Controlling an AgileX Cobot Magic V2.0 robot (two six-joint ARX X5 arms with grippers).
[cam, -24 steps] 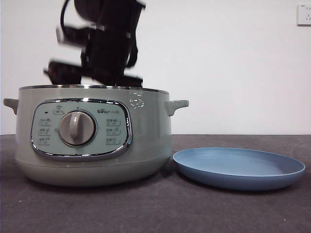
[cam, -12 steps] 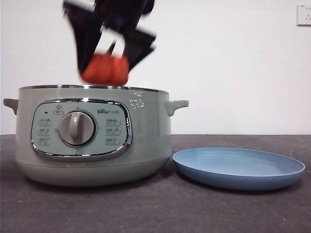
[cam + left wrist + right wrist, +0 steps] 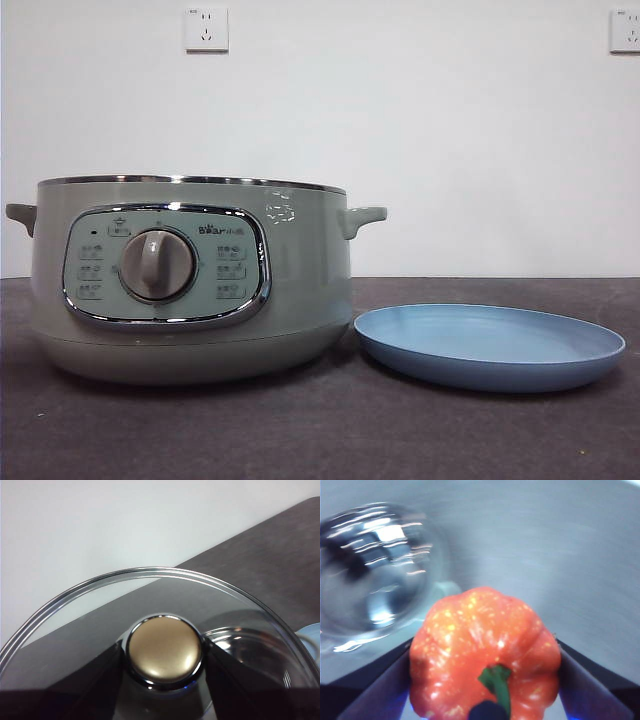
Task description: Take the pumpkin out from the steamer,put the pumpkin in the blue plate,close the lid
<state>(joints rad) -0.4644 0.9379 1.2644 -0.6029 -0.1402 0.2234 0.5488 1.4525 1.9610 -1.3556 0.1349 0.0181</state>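
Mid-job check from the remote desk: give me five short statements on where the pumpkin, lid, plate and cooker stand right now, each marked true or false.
1. The right gripper holds the pumpkin. True.
2. The blue plate already has the pumpkin on it. False: the plate is bare.
3. The left gripper has its fingers on either side of the lid knob. True.
4. The lid sits on the steamer. False: the steamer is uncovered in the front view.
5. An arm hangs over the steamer in the front view. False: no arm shows there.
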